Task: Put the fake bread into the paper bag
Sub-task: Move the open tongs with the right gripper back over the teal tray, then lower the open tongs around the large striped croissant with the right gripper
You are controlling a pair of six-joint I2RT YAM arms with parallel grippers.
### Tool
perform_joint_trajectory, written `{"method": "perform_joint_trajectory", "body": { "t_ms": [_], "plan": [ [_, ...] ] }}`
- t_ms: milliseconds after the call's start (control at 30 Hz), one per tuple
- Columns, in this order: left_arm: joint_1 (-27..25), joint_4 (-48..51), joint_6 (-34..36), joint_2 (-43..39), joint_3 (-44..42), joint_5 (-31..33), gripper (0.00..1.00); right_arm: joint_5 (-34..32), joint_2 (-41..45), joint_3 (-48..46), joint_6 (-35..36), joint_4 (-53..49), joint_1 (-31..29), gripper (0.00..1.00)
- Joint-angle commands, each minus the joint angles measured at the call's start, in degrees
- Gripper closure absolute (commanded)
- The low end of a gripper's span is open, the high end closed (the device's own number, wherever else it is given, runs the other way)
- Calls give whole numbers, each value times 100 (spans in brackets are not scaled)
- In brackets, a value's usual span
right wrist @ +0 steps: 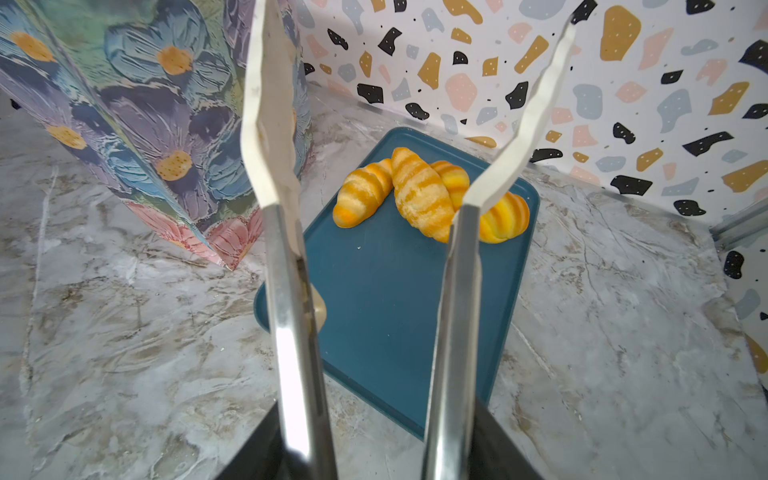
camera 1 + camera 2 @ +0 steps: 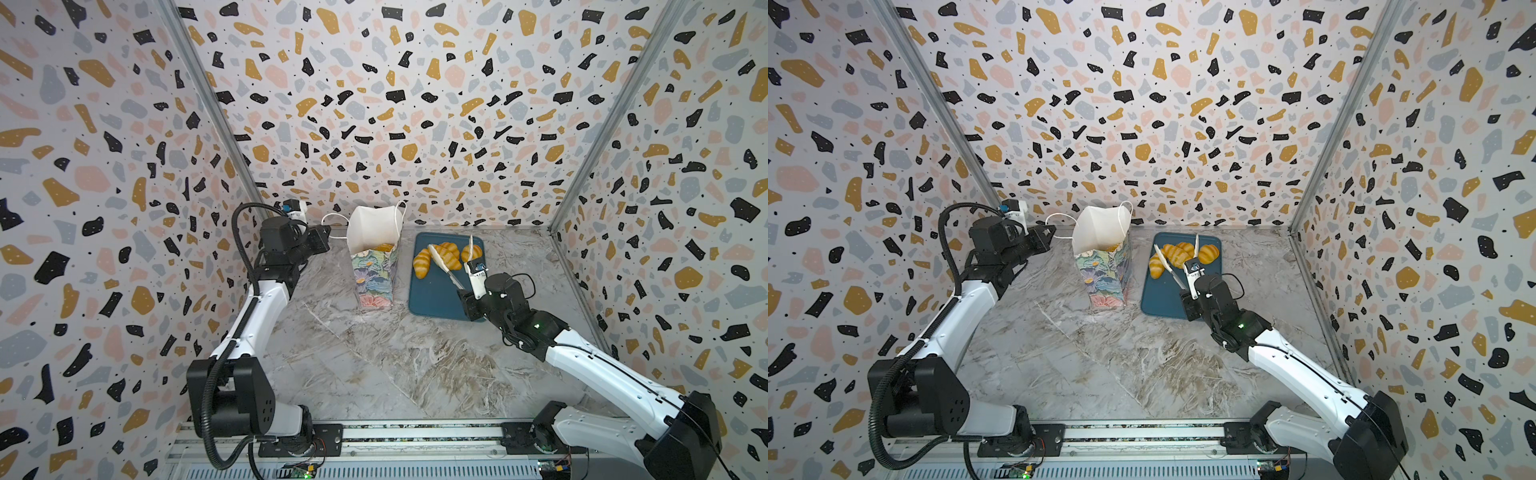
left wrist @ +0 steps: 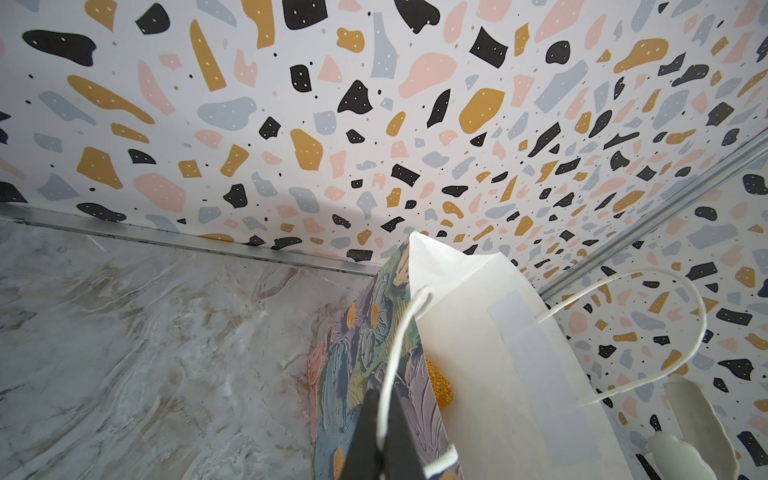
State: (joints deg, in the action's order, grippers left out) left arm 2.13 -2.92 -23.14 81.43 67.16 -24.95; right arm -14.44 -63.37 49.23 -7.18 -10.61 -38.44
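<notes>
The paper bag [image 2: 374,274] [image 2: 1104,274] [image 1: 137,124] stands upright with its white mouth open, and a piece of fake bread [image 2: 384,247] [image 3: 440,386] shows inside it. My left gripper [image 2: 328,232] [image 2: 1050,232] [image 3: 384,399] is shut on the bag's white cord handle [image 3: 399,340]. Several striped croissants [image 2: 422,262] [image 2: 1177,253] [image 1: 422,195] lie at the far end of the dark-blue tray [image 2: 432,299] [image 1: 382,299]. My right gripper [image 2: 469,291] [image 2: 1187,291] [image 1: 376,436] holds metal tongs [image 2: 451,276] [image 1: 286,291]. Their white tips are spread apart above the croissants and hold nothing.
The bag stands just left of the tray on the marble tabletop [image 2: 374,365]. Patterned walls close the table in at the back and on both sides, and the tray's far end lies near the back wall. A rail [image 2: 374,436] carrying both arm bases runs along the front edge.
</notes>
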Motion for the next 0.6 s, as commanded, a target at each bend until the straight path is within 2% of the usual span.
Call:
{"method": "perform_joint_trajectory", "body": {
  "t_ms": [0, 467, 567],
  "plan": [
    [-29, -95, 77, 2, 29, 4, 100, 214, 28, -76, 56, 317, 169, 45],
    [-29, -139, -33, 112, 47, -54, 100, 281, -688, -454, 633, 635, 890, 45],
    [-29, -113, -24, 109, 47, -28, 100, 514, -803, -407, 649, 686, 1070, 45]
  ]
}}
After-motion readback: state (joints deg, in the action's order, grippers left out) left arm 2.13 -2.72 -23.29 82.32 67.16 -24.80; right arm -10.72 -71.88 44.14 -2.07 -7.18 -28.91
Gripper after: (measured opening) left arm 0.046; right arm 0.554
